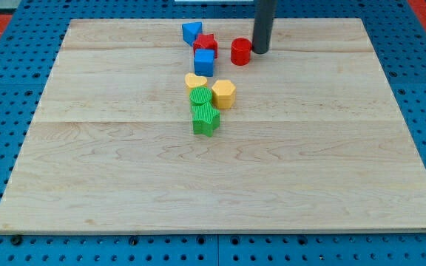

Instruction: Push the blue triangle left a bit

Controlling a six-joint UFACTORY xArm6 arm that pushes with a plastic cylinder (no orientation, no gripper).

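Camera view shows a wooden desk (220, 192) with a cluster of small blocks at its far middle part. The blue triangle (191, 32) lies at the far end of this cluster, near the far edge of the desk. Just to its right and a little nearer is the red star (206, 43), which seems to touch it. Below the star stands the blue cube (204, 61), then a yellow heart (195, 80), a yellow hexagon (223, 94), and two green blocks (203, 109) whose shapes are hard to tell.

The arm has no pincer, so there is nothing to spread or press together; it ends in a dark rod. The tip (259, 51) stands just beside the red cylinder (240, 52), on its right side, and well to the right of the blue triangle.

The step in hand seems to be a push of the red cylinder to the left; the tip is not yet at the triangle. The next move probably calls for pushing the cylinder further left, toward the star.

No brand, label or writing can be read anywhere.
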